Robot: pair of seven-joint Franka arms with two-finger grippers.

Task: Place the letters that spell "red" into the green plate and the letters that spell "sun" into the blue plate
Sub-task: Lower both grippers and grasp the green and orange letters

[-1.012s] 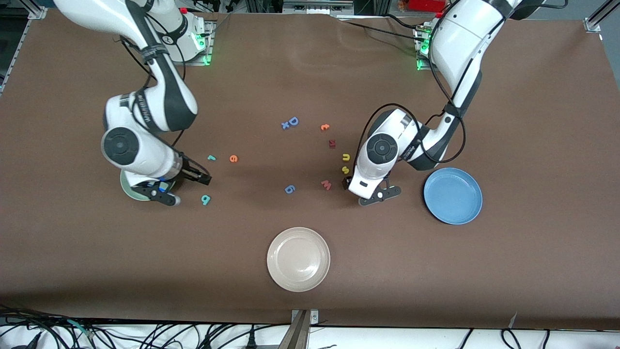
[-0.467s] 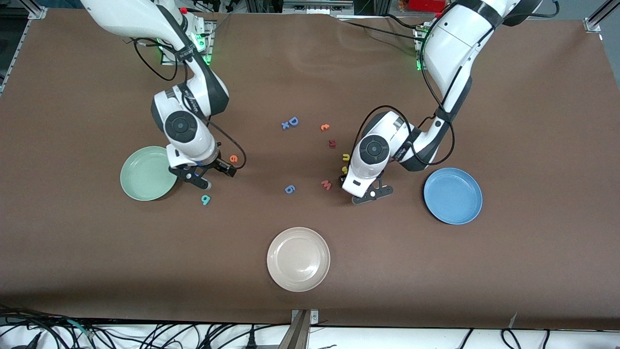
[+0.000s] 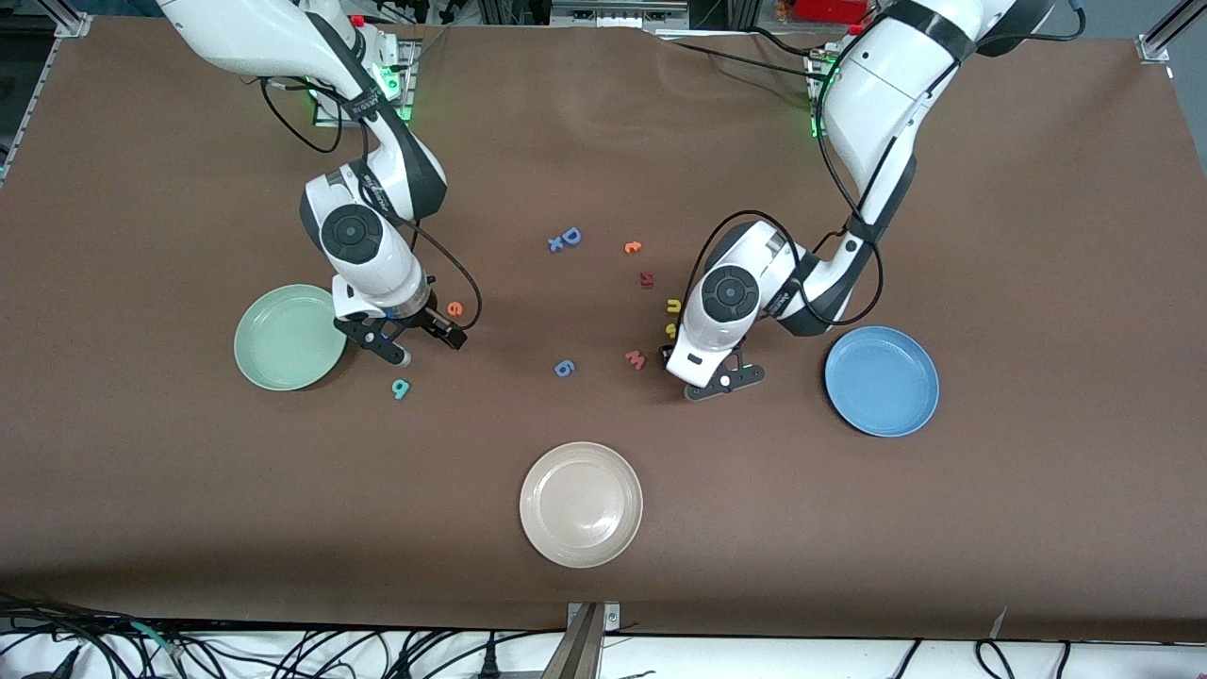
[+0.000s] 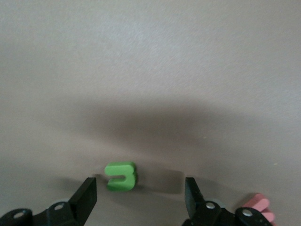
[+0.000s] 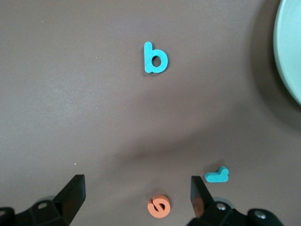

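Observation:
My left gripper [image 3: 707, 370] is low over the table and open. The olive-green arch letter [image 4: 121, 176] lies between its fingertips [image 4: 89, 189], touching neither. The arm hides that letter in the front view. The yellow "u" [image 3: 673, 306] and yellow "s" [image 3: 670, 330] lie beside the left wrist. My right gripper [image 3: 424, 345] is open beside the green plate [image 3: 278, 339]. The orange "e" [image 5: 159, 206] lies between its fingers, with the teal "r" [image 5: 217, 175] just outside one finger. The teal "d" [image 3: 401, 388] lies nearer the front camera. The blue plate [image 3: 882, 381] holds nothing.
A pink "w" [image 3: 636, 359] lies close to the left gripper. A blue "6" [image 3: 564, 368], a blue "D" [image 3: 570, 236], an orange "t" [image 3: 633, 247] and a dark red letter [image 3: 647, 279] are spread mid-table. A beige plate [image 3: 581, 505] sits nearest the front camera.
The right arm has swung off the green plate to the spot over the "e" and "r", uncovering the plate. The left gripper has shifted slightly and its jaws have narrowed a little.

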